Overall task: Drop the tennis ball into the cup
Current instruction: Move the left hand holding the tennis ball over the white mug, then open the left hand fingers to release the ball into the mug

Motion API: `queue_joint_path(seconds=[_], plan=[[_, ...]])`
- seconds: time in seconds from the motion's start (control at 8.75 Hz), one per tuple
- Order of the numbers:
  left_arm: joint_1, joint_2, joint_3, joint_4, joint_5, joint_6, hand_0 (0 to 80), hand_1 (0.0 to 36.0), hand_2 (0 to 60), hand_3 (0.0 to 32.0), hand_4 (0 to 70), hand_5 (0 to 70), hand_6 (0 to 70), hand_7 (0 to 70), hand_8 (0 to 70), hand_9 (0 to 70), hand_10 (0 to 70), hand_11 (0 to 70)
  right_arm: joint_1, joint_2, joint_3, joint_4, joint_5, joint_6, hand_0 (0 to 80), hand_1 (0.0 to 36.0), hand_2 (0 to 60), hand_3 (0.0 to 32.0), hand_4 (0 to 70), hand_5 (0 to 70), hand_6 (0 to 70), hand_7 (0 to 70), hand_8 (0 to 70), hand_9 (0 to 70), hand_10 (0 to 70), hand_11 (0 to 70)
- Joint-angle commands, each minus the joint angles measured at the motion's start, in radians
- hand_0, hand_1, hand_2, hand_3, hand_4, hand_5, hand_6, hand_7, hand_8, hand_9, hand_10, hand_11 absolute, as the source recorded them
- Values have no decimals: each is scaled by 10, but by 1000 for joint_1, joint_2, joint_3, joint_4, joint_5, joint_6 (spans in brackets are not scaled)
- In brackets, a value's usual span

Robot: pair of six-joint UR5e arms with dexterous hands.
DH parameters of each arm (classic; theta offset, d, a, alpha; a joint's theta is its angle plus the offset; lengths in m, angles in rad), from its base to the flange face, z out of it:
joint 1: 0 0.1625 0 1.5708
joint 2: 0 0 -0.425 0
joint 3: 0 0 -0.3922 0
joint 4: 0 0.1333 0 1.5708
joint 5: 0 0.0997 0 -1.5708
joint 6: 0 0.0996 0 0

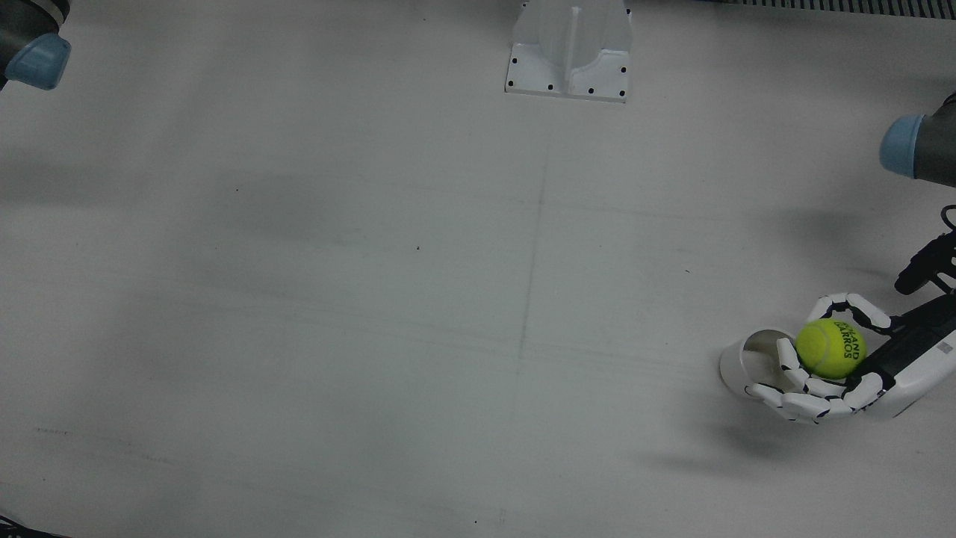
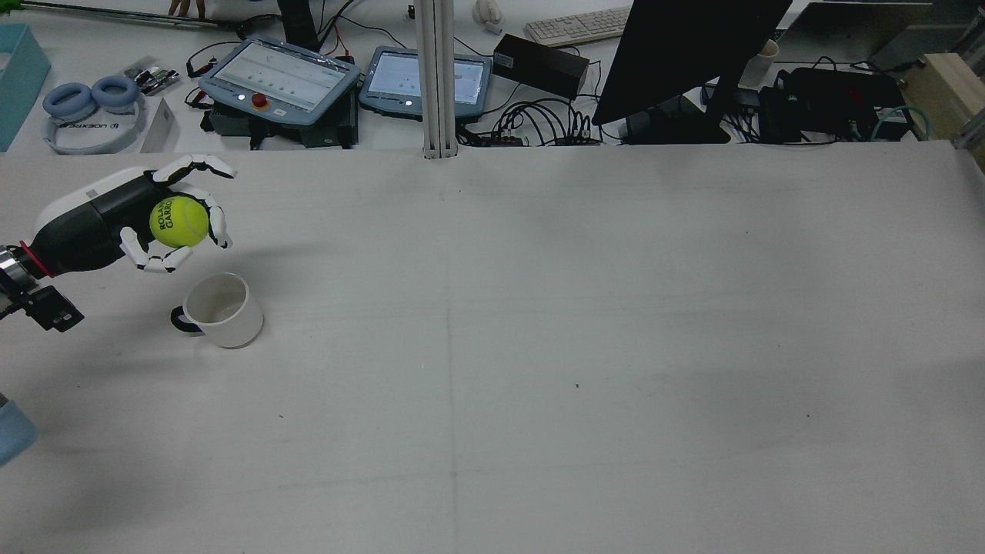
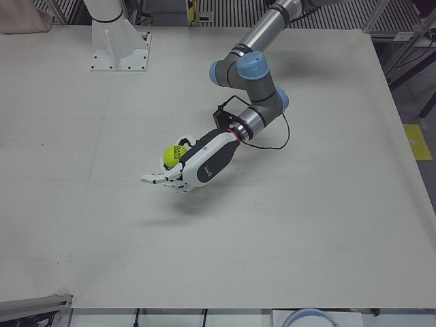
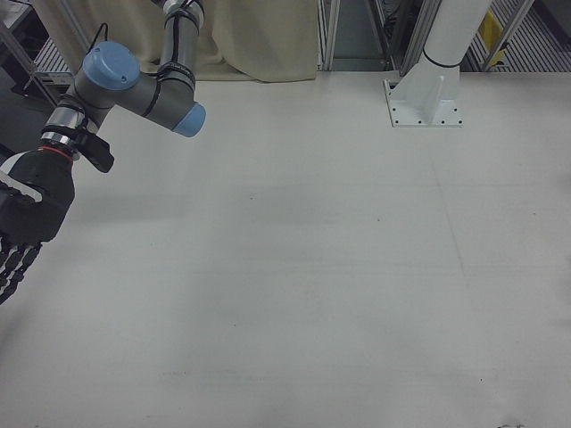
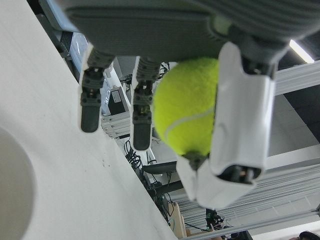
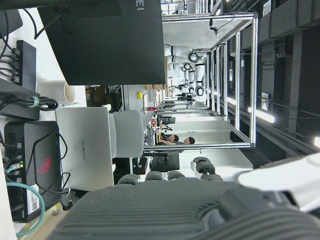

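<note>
While half hidden by fingers, fuzzy yellow tennis ball (image 1: 830,348) sits clamped in left hand (image 1: 844,373) — above round white cup (image 2: 221,309). Right hand (image 4: 22,227) cropped at frame edge — open or closed, cannot tell.

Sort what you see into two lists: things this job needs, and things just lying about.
Needed for the job:
tennis ball
white cup
left hand, holding the ball

Just lying about:
headphones
keyboard
two tablets
black monitor
</note>
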Motion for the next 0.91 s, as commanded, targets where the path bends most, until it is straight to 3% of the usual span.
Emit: queue_joint_path(seconds=[0.0,0.11,0.23,0.57,0.69,0.8], plan=[[5,49,-1,-46,-1,15,800,360,436,320,0,222,324,231,265,138,176,288,0,0,0,0,0,0,0,0,0,0,0,0,0,0,0,0,0,0],[5,65,-3,-59,-1,15,793,360,419,320,0,202,242,238,245,135,172,282,0,0,0,0,0,0,0,0,0,0,0,0,0,0,0,0,0,0],[5,71,-6,-63,-4,15,781,360,448,320,0,231,398,209,275,128,172,281,0,0,-1,0,0,0,0,0,0,0,0,0,0,0,0,0,0,0],[5,71,-25,-65,-18,12,740,360,439,320,0,205,278,226,247,126,169,275,0,0,0,0,0,0,0,0,0,0,0,0,0,0,0,0,0,0],[5,71,-39,-62,-18,12,714,356,445,320,0,214,346,213,260,121,168,274,0,0,0,0,0,0,0,0,0,0,0,0,0,0,0,0,0,0],[10,71,-45,-59,-17,13,700,358,427,320,0,193,236,233,237,125,168,272,0,0,0,0,0,0,0,0,0,0,0,0,0,0,0,0,0,0]])
